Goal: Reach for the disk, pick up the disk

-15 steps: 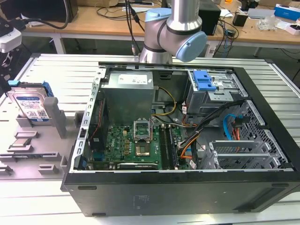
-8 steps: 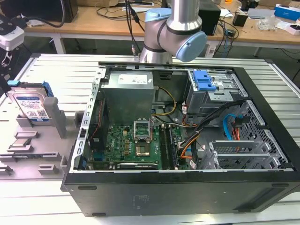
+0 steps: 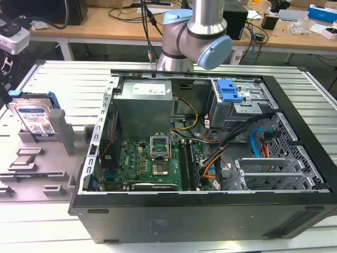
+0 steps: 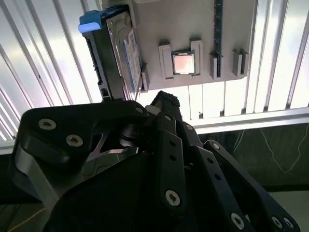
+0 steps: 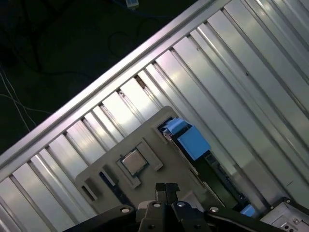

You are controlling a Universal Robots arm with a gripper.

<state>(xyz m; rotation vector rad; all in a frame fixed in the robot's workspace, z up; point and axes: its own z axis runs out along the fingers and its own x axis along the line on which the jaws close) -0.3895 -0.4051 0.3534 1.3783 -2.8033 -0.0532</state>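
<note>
Slatted metal bench (image 3: 58, 79), blue-labelled disk (image 3: 34, 118) in holder (image 3: 63, 133)

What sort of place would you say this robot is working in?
Probably an electronics or robotics lab: an opened computer case sits on a slatted metal table, the disk stands in a grey fixture tray, and cluttered wooden workbenches run behind.

The disk (image 3: 34, 120) is silver metal with a white-and-blue printed label, edged by a blue bracket. The holder (image 3: 50, 171) under it is plain grey. The table (image 3: 63, 74) is pale silver in long ribbed stripes. The computer case (image 3: 210, 221) is black, its board (image 3: 139, 163) green, the power supply (image 3: 145, 113) dull silver and a latch (image 3: 230, 90) blue. One cable (image 3: 194, 113) is yellow. The arm (image 3: 197, 37) is silver with light-blue caps. In the second wrist view the gripper (image 4: 166, 99) is black, and a chip (image 4: 183, 63) looks silvery, perhaps faintly pink.
</note>
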